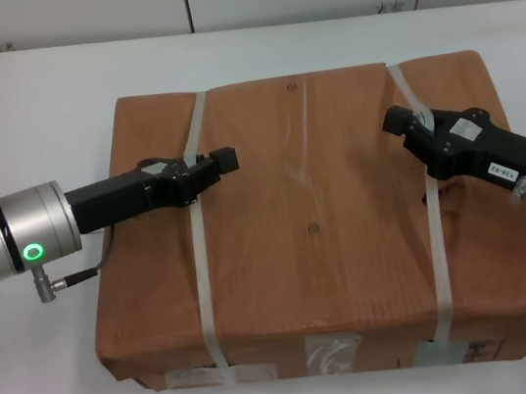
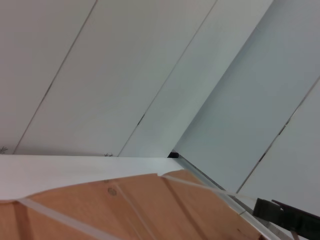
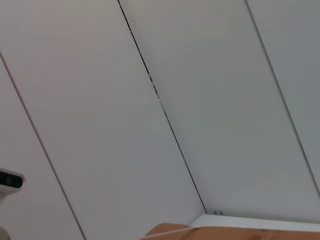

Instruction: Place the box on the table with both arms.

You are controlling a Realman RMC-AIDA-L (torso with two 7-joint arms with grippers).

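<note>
Box (image 1: pixel 312 229), flat brown cardboard, lies on the white table (image 1: pixel 31 103), its top face up and its labelled, taped side toward the robot. Two white straps cross the top from far edge to near edge: the left strap (image 1: pixel 202 256) and the right strap (image 1: pixel 434 231).

Left gripper (image 1: pixel 223 160) reaches in from the left side, lying low across the box top right at the left strap; its black body crosses the strap and its tip points toward the box's middle. Whether its fingers are apart or together cannot be told.

Right gripper (image 1: pixel 392 120) comes in from the right side, its black body over the right strap, tip toward the box's far middle. Its finger spread cannot be told either.

Beyond the table stands a pale panelled wall (image 2: pixel 125 75).
</note>
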